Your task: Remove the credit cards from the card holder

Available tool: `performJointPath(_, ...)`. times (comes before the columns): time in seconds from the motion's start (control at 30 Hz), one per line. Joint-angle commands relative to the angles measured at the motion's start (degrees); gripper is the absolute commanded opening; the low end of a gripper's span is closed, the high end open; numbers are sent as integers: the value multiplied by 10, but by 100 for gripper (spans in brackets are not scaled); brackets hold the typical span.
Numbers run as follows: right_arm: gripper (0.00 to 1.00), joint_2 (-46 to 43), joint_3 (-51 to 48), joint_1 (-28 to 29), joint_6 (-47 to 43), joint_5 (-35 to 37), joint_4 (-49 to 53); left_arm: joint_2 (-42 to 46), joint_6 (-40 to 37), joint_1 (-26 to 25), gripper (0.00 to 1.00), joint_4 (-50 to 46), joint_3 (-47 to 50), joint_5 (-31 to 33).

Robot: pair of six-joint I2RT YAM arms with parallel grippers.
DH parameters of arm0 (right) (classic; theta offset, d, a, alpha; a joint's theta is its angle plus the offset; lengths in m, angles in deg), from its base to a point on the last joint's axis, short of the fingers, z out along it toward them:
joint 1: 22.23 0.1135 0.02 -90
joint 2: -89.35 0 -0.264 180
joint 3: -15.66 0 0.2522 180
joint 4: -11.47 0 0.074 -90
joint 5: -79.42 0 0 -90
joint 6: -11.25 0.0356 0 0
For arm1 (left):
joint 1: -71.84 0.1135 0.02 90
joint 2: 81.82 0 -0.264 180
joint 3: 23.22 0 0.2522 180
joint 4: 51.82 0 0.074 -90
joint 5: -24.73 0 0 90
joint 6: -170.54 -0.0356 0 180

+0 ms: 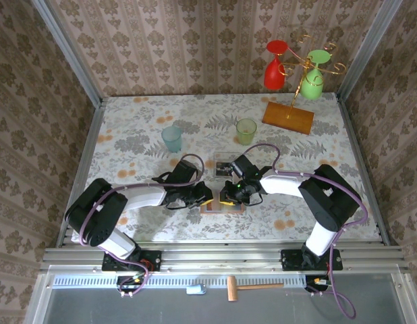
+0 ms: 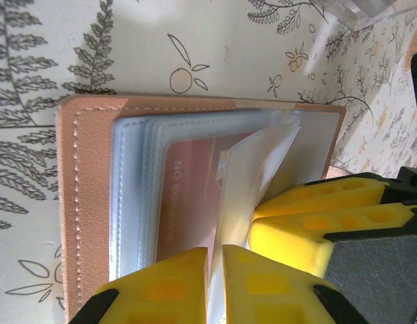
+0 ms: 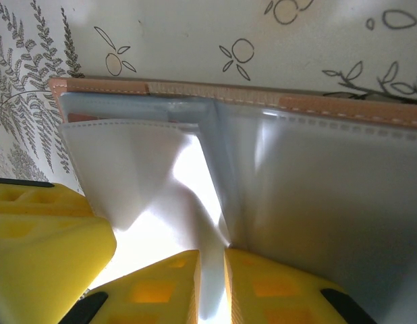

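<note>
Pinching clear sleeves (image 3: 316, 189) of the card holder (image 2: 84, 202), both arms' jaws sit clamped — credit cards (image 2: 188, 196) (one reddish) mostly hidden.

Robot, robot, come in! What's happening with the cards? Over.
Left gripper and right gripper pinch sleeves of holder. Red card inside, not out yet. Nothing blocking.

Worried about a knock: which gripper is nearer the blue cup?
Left. The left gripper, shut on the card holder, sits near-side right of the blue cup; the right gripper holds it from further right.
</note>
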Motion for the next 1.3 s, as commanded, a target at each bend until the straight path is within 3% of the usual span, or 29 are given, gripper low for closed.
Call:
performJointPath(0.0, 18, -10, -10, -4, 9, -2, 7, 8, 5, -6, 14, 8, -10, -9)
performJointPath(1.27, 21, -118, -12, -27, 4, 28, 62, 29, -2, -9, 15, -14, -38, -4)
